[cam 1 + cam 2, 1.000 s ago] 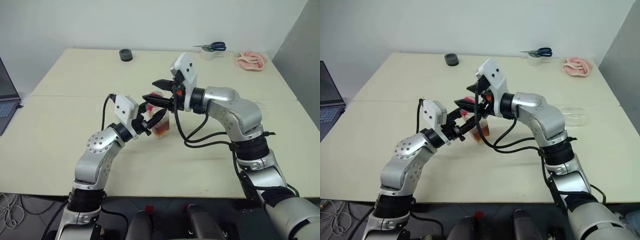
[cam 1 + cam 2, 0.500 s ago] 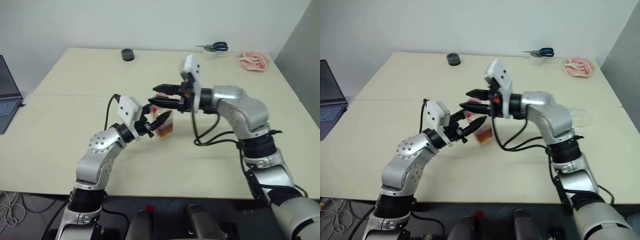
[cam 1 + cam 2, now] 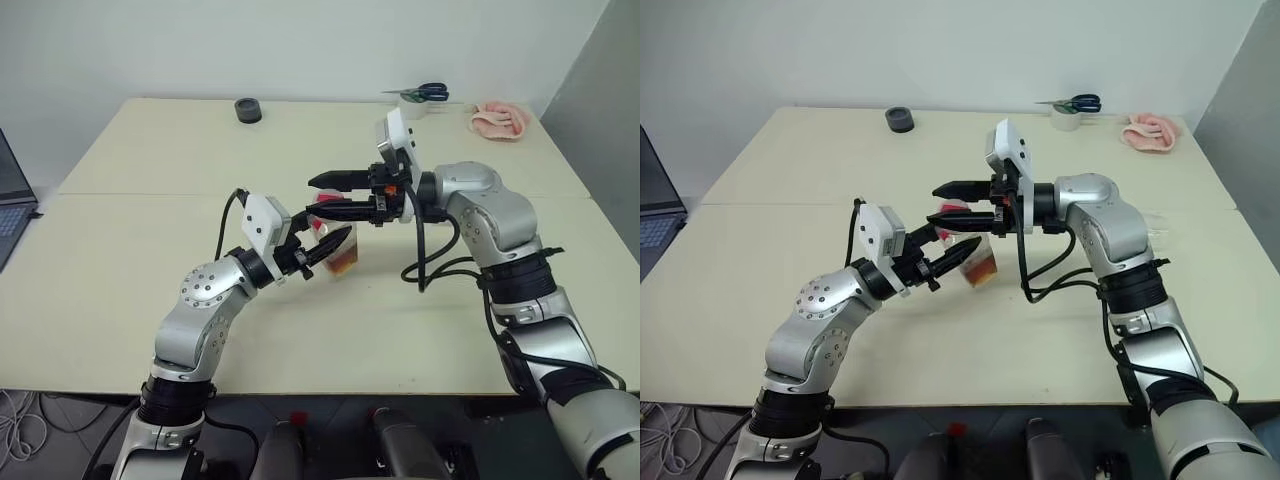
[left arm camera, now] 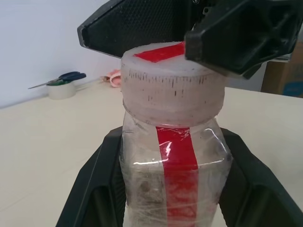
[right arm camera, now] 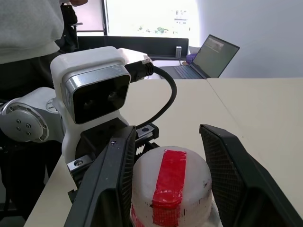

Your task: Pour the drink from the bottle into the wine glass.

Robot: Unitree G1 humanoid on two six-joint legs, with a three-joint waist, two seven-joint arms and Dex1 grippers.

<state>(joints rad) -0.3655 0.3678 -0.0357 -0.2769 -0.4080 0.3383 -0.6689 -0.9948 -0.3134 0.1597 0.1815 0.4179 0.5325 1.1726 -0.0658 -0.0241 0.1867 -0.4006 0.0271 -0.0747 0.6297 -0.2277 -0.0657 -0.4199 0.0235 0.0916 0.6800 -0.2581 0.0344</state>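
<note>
The left tool [image 3: 318, 248] is clamped on the body of the clear, squarish plastic bottle [image 3: 340, 253], held above the cream table [image 3: 120, 260]. The right tool [image 3: 335, 195] is spread, its black ribbed fingers [image 5: 116, 182] flanking the pale, red-taped cap [image 4: 173, 82]. Amber drink [image 3: 343, 265] fills the bottle's base.

Right end effector [image 3: 318, 196] swung level, fingers now bracketing bottle [image 3: 338, 248] cap.

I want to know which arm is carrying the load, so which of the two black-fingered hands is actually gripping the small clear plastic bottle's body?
The left hand: its fingers clamp the small clear plastic bottle at the body, while the right hand straddles the pale cap.
</note>
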